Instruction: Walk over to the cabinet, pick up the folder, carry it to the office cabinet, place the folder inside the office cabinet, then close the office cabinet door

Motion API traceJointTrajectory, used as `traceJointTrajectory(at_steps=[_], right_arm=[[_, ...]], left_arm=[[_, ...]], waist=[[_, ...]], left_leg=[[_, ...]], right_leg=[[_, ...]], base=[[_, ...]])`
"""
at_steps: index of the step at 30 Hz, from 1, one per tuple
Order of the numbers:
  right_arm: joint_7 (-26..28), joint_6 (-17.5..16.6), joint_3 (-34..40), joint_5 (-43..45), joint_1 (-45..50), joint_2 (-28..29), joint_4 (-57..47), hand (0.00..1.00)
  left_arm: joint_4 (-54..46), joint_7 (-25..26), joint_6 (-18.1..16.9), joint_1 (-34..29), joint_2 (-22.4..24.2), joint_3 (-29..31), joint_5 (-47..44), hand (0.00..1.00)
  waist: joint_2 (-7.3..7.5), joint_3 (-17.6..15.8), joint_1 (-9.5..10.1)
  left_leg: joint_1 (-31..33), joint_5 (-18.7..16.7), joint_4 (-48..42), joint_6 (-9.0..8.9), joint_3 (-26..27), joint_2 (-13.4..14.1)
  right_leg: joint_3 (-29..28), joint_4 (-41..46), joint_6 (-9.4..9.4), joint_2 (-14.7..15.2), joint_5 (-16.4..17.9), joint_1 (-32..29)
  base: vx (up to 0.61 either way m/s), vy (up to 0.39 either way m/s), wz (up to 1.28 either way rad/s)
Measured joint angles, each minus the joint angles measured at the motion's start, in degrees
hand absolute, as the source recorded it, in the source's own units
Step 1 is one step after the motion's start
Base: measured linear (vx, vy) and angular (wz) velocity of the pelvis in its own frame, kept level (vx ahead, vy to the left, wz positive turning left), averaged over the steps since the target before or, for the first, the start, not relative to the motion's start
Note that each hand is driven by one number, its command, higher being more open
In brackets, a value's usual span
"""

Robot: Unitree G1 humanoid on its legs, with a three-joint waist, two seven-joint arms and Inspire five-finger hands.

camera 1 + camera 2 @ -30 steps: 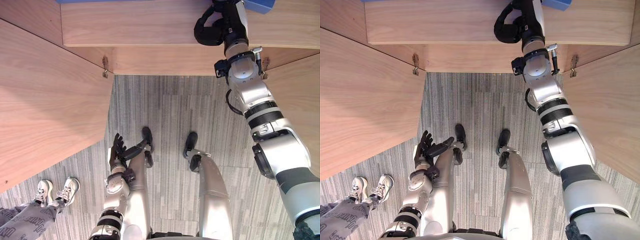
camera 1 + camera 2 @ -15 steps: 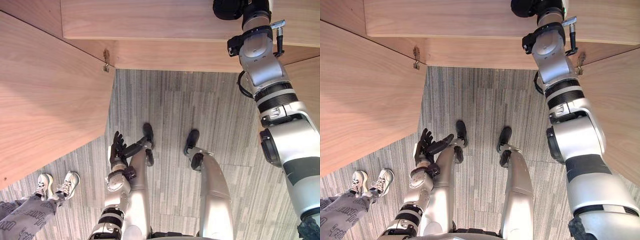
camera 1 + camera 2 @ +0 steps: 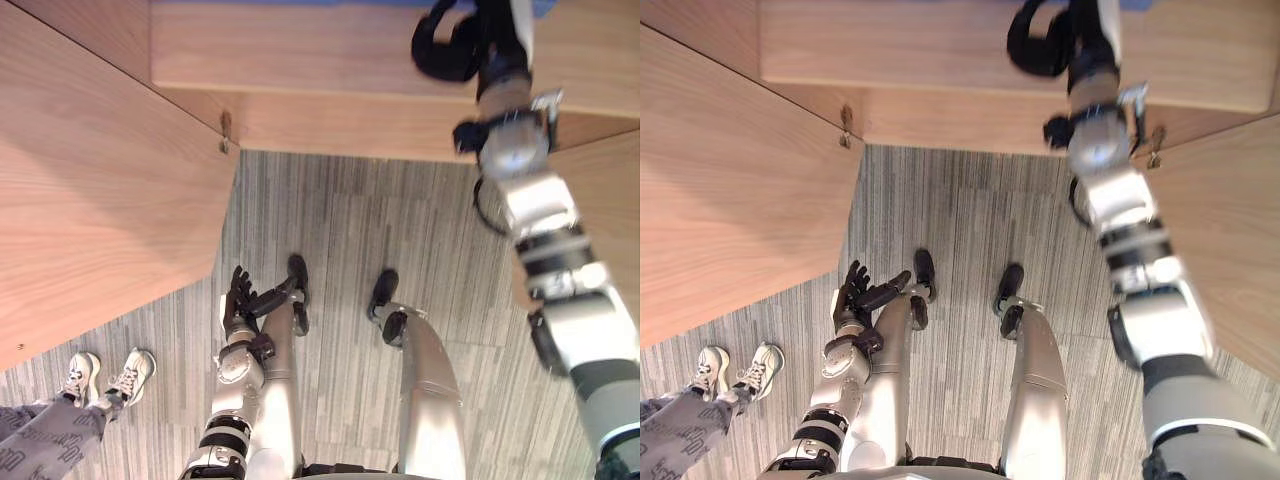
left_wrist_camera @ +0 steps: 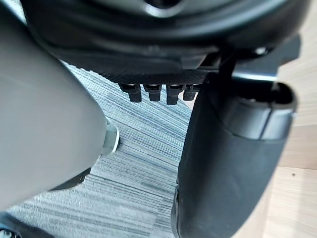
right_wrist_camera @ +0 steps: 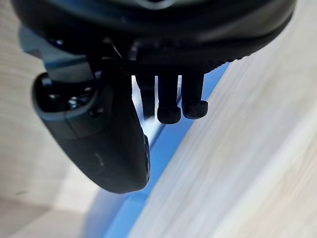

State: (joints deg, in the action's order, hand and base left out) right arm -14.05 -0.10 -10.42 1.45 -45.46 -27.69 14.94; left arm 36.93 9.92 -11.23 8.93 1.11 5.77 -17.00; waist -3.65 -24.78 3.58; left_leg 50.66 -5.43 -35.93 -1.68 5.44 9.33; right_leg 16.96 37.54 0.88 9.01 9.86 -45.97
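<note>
Looks like the placing step, close to done. Offered as a judgement from the lie of things, not a certainty, given the similar look of a reach to pick up.

Finds the right hand [image 3: 480,45] stretched far forward over the wooden shelf [image 3: 300,60] of the office cabinet, fingers [image 5: 168,99] toward the blue folder. Puts the blue folder [image 5: 163,146] flat on the shelf. Cannot tell whether the fingers still hold it, only touch it or are narrowly apart.

Leaves the left hand [image 3: 238,300] idle low at the side, fingers loose and straight, well apart from the right hand and from the folder.

Shows both doors swung wide: the left door [image 3: 100,190] off to the left of the right hand and nearer the body, the right door [image 3: 1230,240] close beside the right forearm.

Calls next for making sure the fingers are open and clear of the folder, and drawing the right hand straight back off the shelf without dragging the folder along, then getting clear of the right door's swing. After that, needs a flat hand against a door's outer face to push it home. Worth minding while swinging the left door: a person's shoes [image 3: 133,374] on the floor [image 3: 350,230], out beyond the left hand.
</note>
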Motion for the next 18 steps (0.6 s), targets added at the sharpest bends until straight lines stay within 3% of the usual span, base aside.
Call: traceJointTrajectory(at_steps=[3,6,7,11,18], right_arm=[[0.1,-1.7,1.1,-2.7,15.6,6.5,-7.7,0.00],[1.3,-2.4,0.9,-3.6,26.9,11.1,-8.2,0.00],[2.8,-2.8,0.9,-3.6,30.9,12.4,-7.5,1.00],[6.0,-4.8,1.1,-4.1,38.4,15.7,-1.3,1.00],[7.3,-5.1,7.7,-10.6,47.6,24.0,21.2,1.00]], left_arm=[[0.1,-0.4,0.5,-3.3,-0.2,0.0,0.2,1.00],[2.3,-0.7,0.5,-5.5,-1.7,-0.1,0.3,1.00],[4.5,-1.2,0.6,-5.7,-2.8,-0.1,0.9,1.00],[9.6,-1.7,1.5,-7.4,-6.1,-0.6,1.6,1.00],[13.1,-2.6,2.4,-12.6,-5.8,-0.3,4.3,1.00]], waist=[[1.71,0.9,-0.81],[3.66,2.0,-1.40],[4.43,2.6,-1.59],[6.69,4.8,-2.94],[6.53,14.3,-3.61]], left_leg=[[-6.9,-0.3,3.1,0.00,0.8,-0.5],[-13.3,-0.3,6.6,-0.10,1.8,-0.6],[-16.0,-0.2,8.5,-0.17,2.2,-0.6],[-24.5,0.7,14.7,-0.43,5.1,-0.9],[-40.4,2.5,27.9,-0.61,10.0,-3.6]], right_leg=[[-0.5,-3.1,-0.50,-0.1,0.0,6.2],[-1.1,-7.4,-1.24,-0.9,-0.7,12.2],[-1.3,-9.9,-1.46,-1.5,-1.4,14.9],[-3.5,-18.3,-2.52,-2.9,-4.6,22.7],[-7.0,-31.8,-4.75,-3.1,-8.8,36.3]], base=[[0.04,0.004,-0.02],[0.10,-0.014,-0.12],[0.09,-0.006,-0.15],[0.16,0.026,-0.31],[0.17,0.058,-0.27]])
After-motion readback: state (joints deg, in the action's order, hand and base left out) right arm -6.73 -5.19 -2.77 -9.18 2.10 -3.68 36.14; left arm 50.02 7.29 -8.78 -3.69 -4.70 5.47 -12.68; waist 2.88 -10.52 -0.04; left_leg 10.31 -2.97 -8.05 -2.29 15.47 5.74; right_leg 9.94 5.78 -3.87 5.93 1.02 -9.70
